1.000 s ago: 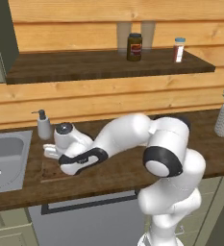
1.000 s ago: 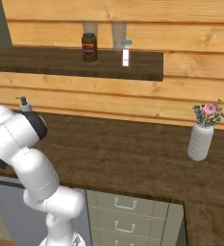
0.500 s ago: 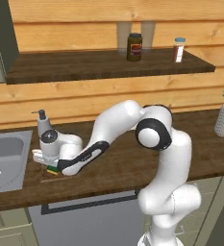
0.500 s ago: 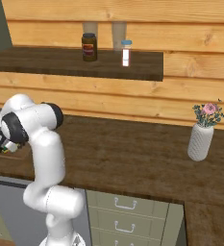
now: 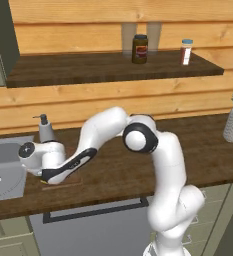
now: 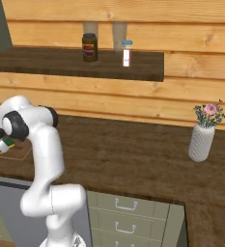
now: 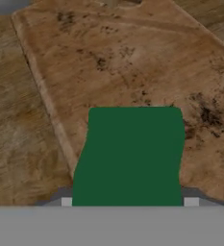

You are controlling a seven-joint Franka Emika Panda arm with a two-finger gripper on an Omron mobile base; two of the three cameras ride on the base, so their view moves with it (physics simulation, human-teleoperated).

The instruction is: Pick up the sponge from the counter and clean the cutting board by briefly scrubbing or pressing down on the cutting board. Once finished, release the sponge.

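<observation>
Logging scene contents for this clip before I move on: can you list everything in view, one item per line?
sponge: 1, green top, in the gripper over the cutting board
cutting board: 1, stained brown wood, on the counter by the sink
counter: 1, dark brown wood
sink: 1, steel, left end of counter
soap dispenser: 1, grey, right of the sink
shelf: 1, dark wood, above counter
jar: 1, dark, on shelf
bottle: 1, white, blue cap, on shelf
vase: 1, white, pink flowers, right of counter
gripper: 1, shut on the sponge
</observation>
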